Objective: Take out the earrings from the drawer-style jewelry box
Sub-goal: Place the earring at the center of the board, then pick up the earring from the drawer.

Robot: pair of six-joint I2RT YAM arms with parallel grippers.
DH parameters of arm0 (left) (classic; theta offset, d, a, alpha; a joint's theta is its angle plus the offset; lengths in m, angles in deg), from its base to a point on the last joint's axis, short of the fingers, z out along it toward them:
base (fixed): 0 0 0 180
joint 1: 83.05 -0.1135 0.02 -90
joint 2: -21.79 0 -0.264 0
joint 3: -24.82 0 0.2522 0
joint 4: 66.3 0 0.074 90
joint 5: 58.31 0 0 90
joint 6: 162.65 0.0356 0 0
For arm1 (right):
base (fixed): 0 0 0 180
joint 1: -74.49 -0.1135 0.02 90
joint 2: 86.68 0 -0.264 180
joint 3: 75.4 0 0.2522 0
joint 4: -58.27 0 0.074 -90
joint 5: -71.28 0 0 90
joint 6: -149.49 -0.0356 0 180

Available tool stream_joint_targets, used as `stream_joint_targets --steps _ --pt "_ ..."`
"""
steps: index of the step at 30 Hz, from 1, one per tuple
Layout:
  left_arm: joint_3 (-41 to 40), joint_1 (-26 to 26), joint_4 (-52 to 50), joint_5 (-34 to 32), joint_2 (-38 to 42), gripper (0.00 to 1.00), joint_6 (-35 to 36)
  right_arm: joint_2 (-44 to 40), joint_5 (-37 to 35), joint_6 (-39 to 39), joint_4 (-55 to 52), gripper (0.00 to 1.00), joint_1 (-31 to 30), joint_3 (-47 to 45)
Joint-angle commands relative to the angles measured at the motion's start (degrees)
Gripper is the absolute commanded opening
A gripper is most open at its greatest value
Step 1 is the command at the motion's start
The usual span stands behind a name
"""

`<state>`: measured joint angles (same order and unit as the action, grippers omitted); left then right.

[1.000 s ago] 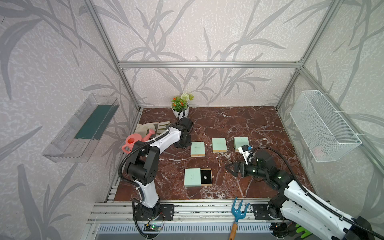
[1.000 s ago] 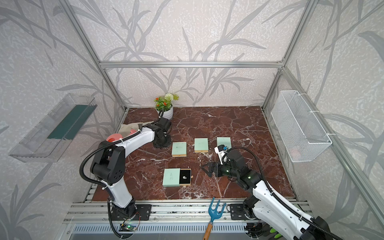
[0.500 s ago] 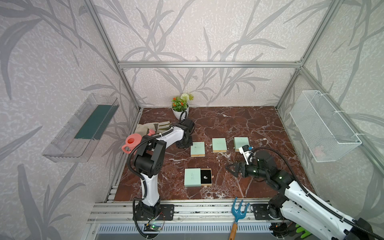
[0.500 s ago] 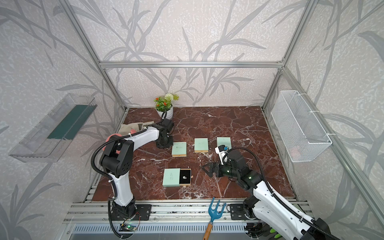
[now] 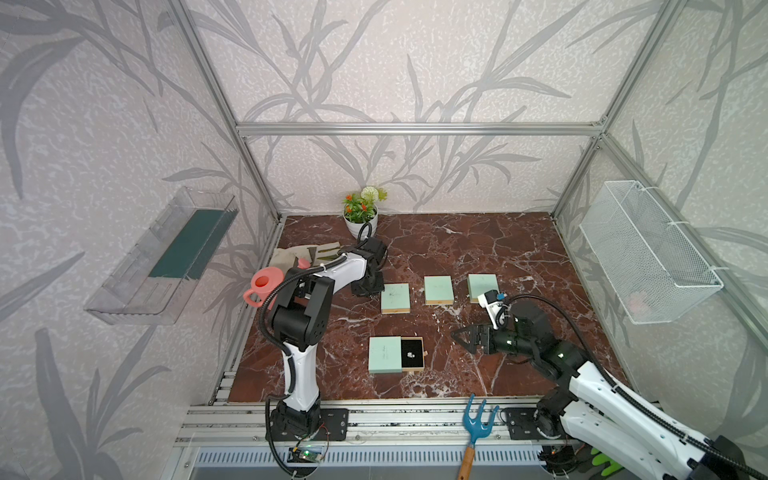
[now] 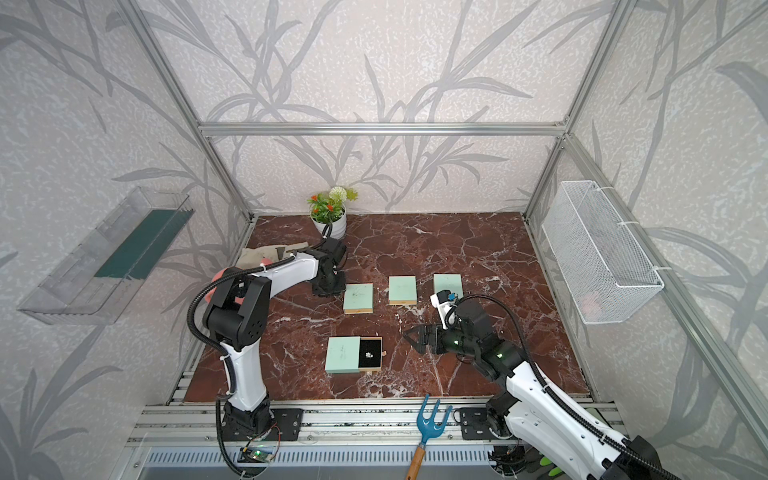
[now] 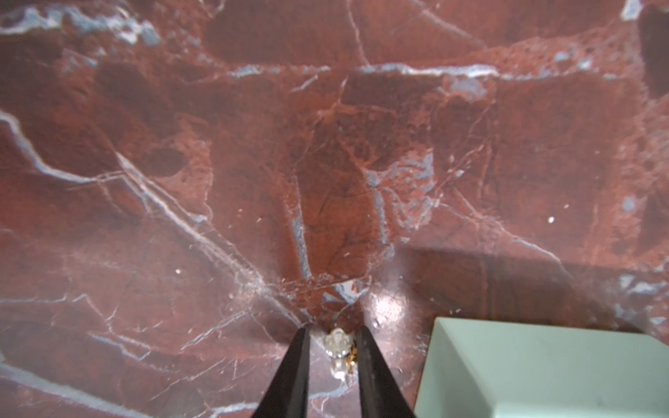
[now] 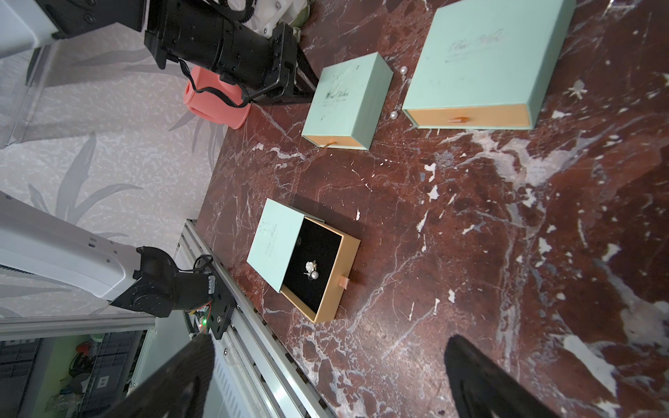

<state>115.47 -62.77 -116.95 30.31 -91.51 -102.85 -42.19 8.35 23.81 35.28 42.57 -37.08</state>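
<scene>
Left gripper point(image 7: 333, 328) is down at the marble, jaws narrowly parted. The freed earring point(image 7: 338, 347) lies between its tips, a sliver of stone showing beside it, so we'd call that released, not pinched. The remaining earring point(image 8: 312, 269) sits in the drawer point(image 8: 331, 300), straight ahead of the right gripper point(image 8: 327, 343), whose jaws are spread wide and empty, with the pull tab facing them. We judge the right arm nearer and the left well off beside a closed box point(image 5: 395, 298).

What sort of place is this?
Probably a staged robot test cell: an aluminium frame with wallpapered panels, a left arm and right arm bolted to a front rail, and a marble-look board.
</scene>
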Motion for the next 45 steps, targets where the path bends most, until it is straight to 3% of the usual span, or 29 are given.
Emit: stream_joint_targets --steps 1,7,14,22,27,32,37,45 --pt "0.8 -0.3 0.1 0.1 1.6 0.26 -0.9 -0.2 0.6 -0.3 0.5 0.99 0.3 -0.4" --pt "-1.8 -0.3 -0.9 1.0 11.3 0.27 -1.5 -0.1 -0.5 1.1 -0.5 0.99 0.6 1.0" --pt "-9.5 2.7 -3.3 7.2 25.5 0.27 1.7 1.7 -0.7 2.6 -0.4 0.99 2.1 2.7" --pt "-18.4 19.7 -3.7 14.9 37.7 0.29 10.3 3.1 2.4 3.4 -0.3 0.99 4.3 3.7" --pt "-21.1 28.9 -3.4 16.1 36.1 0.29 15.2 2.4 3.3 2.9 -0.5 0.99 5.2 4.0" --pt "-19.9 35.9 -4.8 12.2 30.9 0.29 18.0 1.3 3.5 2.2 -1.0 0.99 5.4 3.4" --pt "-17.9 39.8 -4.5 9.2 25.7 0.29 21.4 0.6 4.0 1.5 -0.8 0.99 5.5 2.4" --pt "-18.1 40.6 0.6 3.6 22.9 0.29 23.0 0.2 5.0 1.3 -1.0 0.99 5.6 1.7"
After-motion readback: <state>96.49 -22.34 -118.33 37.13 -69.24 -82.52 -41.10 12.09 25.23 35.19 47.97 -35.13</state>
